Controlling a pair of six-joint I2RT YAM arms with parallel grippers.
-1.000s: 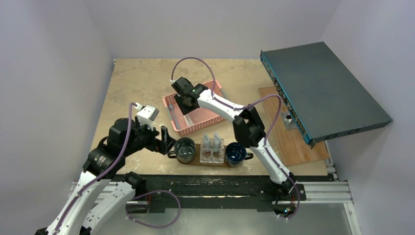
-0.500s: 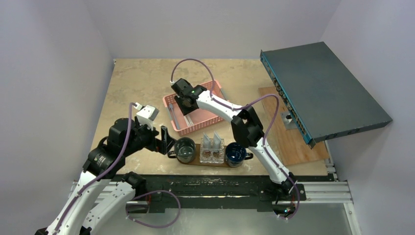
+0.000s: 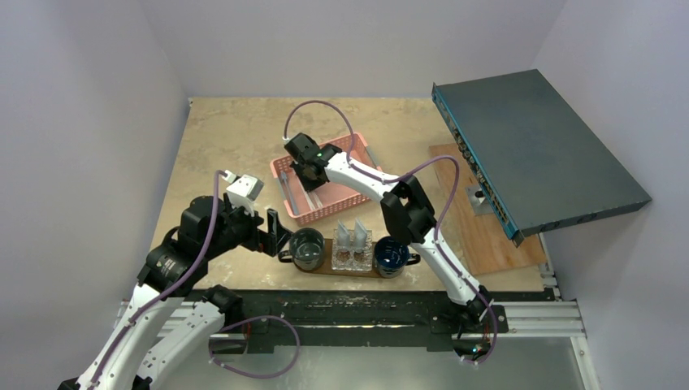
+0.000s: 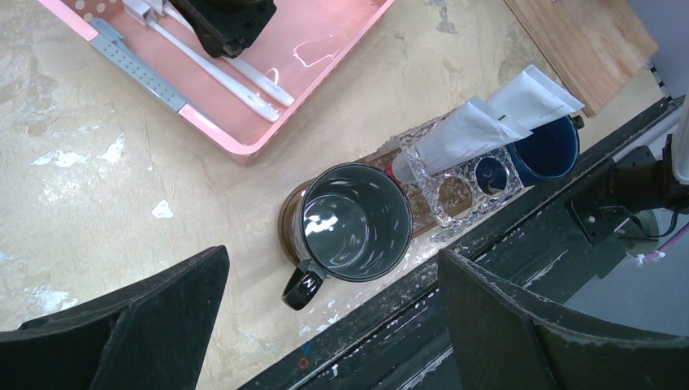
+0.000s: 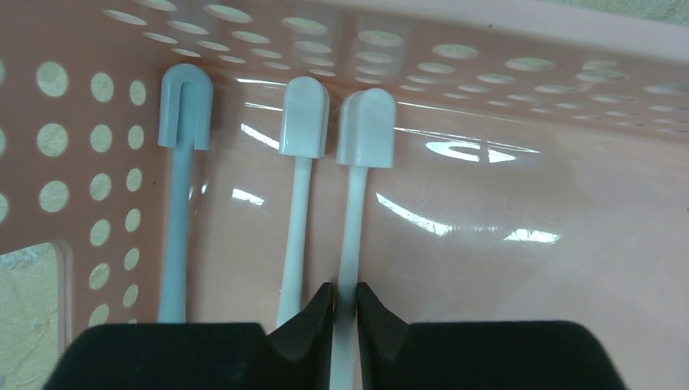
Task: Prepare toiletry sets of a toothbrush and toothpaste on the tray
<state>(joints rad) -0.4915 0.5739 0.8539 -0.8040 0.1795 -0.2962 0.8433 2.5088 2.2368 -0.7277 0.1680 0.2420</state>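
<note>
My right gripper (image 3: 309, 172) reaches down into the pink basket (image 3: 345, 206) and is shut on the handle of a white toothbrush (image 5: 351, 213). The toothbrush's capped head (image 5: 366, 127) points at the perforated basket wall. A second white toothbrush (image 5: 299, 203) and a blue-grey one (image 5: 176, 213) lie beside it. The dark brown tray (image 3: 327, 260) holds a dark mug (image 3: 307, 248), a clear holder with two pale tubes (image 3: 351, 234) and a blue mug (image 3: 391, 256). My left gripper (image 3: 276, 231) is open and empty, hovering by the dark mug (image 4: 356, 221).
A large blue-grey network switch (image 3: 536, 154) leans at the right over a paler wooden board (image 3: 487, 240). The table's black front rail (image 3: 349, 302) runs just in front of the tray. Walls close in the left, back and right.
My right gripper has moved down slightly inside the basket. The left arm has not moved.
</note>
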